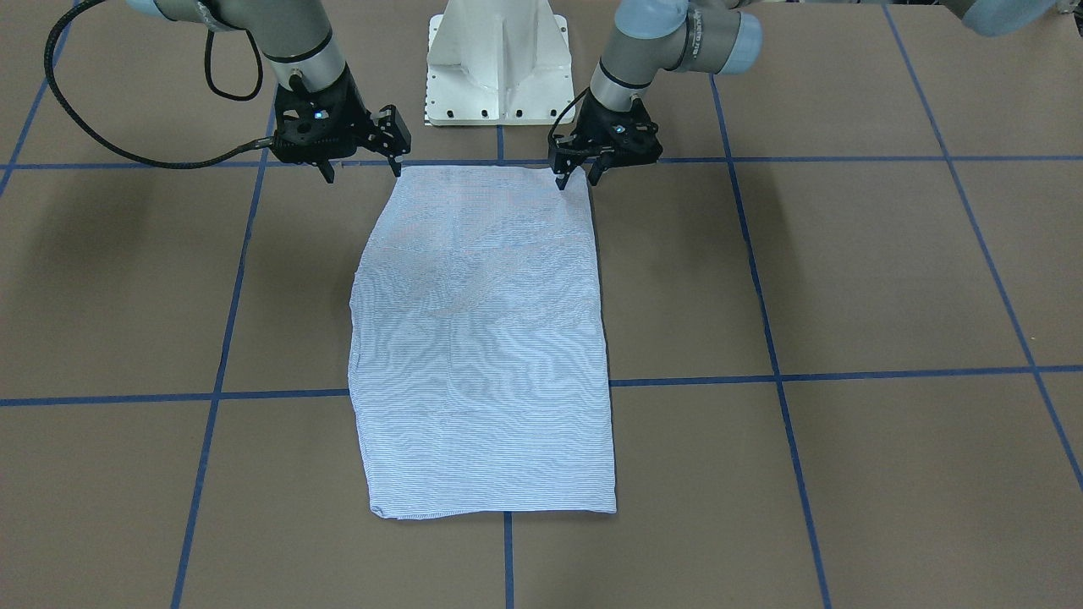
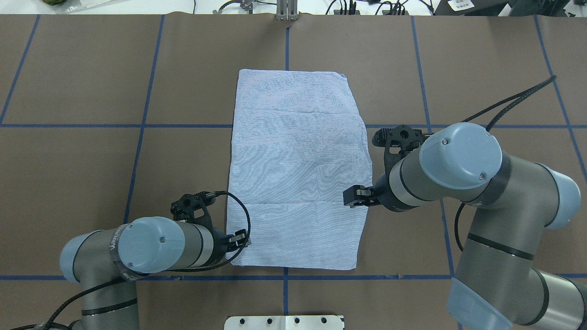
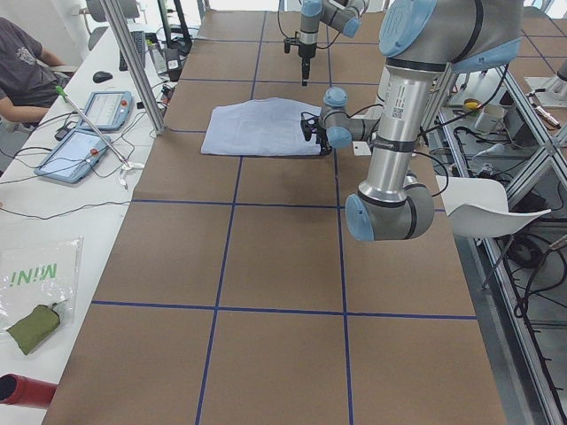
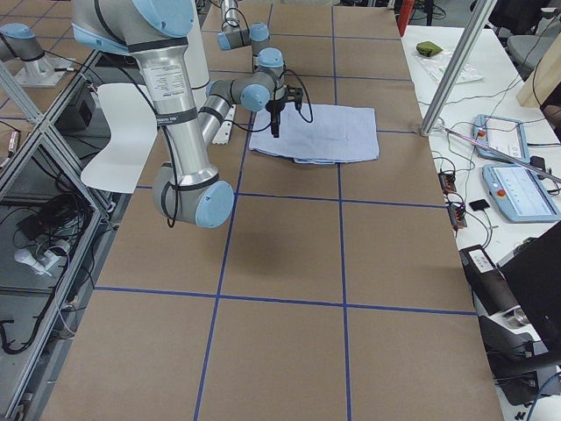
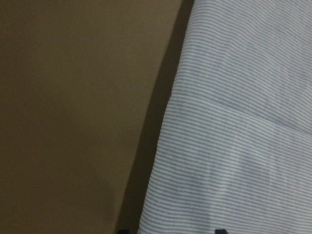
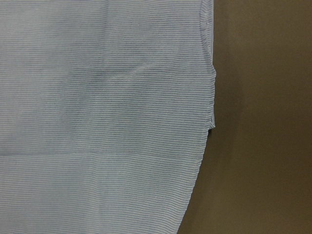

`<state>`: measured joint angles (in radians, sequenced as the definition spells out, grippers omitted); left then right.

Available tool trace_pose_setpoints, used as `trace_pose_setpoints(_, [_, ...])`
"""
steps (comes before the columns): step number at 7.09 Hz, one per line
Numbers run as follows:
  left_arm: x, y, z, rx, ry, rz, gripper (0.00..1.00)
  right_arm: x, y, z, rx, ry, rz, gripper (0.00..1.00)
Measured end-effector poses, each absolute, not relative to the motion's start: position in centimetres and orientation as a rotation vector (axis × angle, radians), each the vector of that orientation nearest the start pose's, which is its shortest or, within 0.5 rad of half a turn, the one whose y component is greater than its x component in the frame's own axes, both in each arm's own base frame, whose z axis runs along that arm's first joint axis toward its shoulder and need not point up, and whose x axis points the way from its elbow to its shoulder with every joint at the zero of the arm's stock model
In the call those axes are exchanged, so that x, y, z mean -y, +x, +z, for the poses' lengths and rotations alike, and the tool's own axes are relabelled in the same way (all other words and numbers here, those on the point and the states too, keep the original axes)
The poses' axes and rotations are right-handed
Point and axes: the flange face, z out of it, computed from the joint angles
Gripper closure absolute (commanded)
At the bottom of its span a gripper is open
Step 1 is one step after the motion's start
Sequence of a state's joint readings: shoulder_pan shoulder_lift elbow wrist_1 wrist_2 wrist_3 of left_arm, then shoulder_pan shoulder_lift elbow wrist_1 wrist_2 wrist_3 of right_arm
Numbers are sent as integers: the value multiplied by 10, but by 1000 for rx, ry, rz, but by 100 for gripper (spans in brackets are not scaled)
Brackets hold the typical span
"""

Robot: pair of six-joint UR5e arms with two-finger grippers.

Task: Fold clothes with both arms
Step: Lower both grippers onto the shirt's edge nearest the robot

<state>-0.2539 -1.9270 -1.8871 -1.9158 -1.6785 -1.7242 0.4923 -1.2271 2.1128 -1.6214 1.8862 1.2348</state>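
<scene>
Shirt (image 1: 482, 338) lies flat on the table (image 1: 846, 271), already folded to a long rectangle. No sleeves or collar show. It sits straight out from the pedestal (image 1: 497, 59), and its long axis runs away from the robot.

Left gripper is at a corner of the near short edge, the right one is further out by the right side edge, and the rest of the shirt stretches away from them. Left gripper (image 1: 578, 178) has its jaws spread and straddles its corner, one finger over cloth and one just off the side edge. Right gripper (image 1: 362, 171) is spread wider, with its fingers high above the side edge. Neither pinches anything. Cannot tell if the left tips touch the cloth.

Likely next step is to pinch both near corners and carry them along the long axis to the far edge. The left arm is much nearer its corner. The right one looks higher in the side views, so it probably has further to drop.

The front view shows the finger spread, which the overhead view hides under the wrists. The overhead view gives the full outline and shows the right side edge is slanted. The left wrist view shows the shirt's side edge, a cross crease and two fingertips at the frame bottom. The right wrist view shows a layered side edge and no fingers.
</scene>
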Motion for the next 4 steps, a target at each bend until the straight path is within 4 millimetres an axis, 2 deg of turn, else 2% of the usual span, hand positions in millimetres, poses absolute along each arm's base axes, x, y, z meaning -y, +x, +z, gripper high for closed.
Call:
trace_pose_setpoints(1, [265,544,283,-1020,-50,-313,58,340,-417,248,877,61,14,0])
trace_pose_setpoints(3, [263,545,281,-1021,-53,-309,60,340,-417,248,878,61,15,0])
trace_pose_setpoints(4, [263,545,281,-1021,-54,-308,68,340,-416,247,880,61,14,0])
